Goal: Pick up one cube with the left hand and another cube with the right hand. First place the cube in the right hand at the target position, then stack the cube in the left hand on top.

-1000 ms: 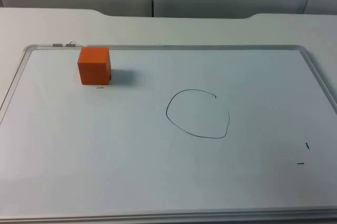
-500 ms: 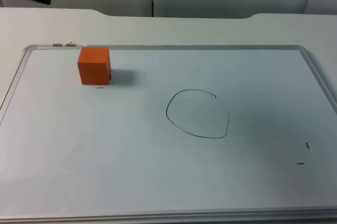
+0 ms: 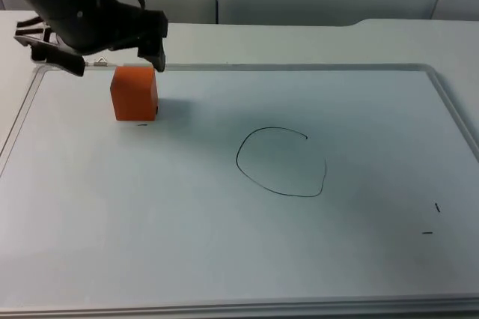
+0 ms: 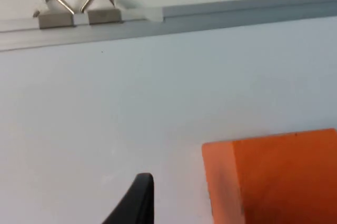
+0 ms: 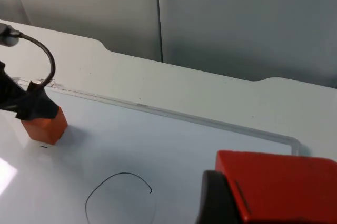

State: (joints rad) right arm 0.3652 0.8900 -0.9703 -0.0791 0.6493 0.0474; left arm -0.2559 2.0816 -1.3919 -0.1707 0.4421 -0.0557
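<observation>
Cubes, 2 counted. From the left I log the whiteboard's (image 3: 247, 259) far-left frame edge carrying 2 metal clips (image 4: 73, 11). Next, the left gripper (image 3: 101, 61) sits over the board's far-left corner, fingers spread wide to either side of the orange cube (image 3: 135, 93), 1 black fingertip (image 4: 138, 200) apart from the cube's face in the left wrist view; nothing is grasped. That cube rests flat on the whiteboard near the far edge, with a short pen tick just in front of it. Toward the middle I note the hand-drawn circle (image 3: 282, 162), well apart from the cube. Further right are 2 small pen ticks (image 3: 432, 219) near the board's near-right corner. Last, the right gripper (image 5: 221, 203) is clamped on a red cube (image 5: 284, 184), raised above the table, seen in the right wrist view.
</observation>
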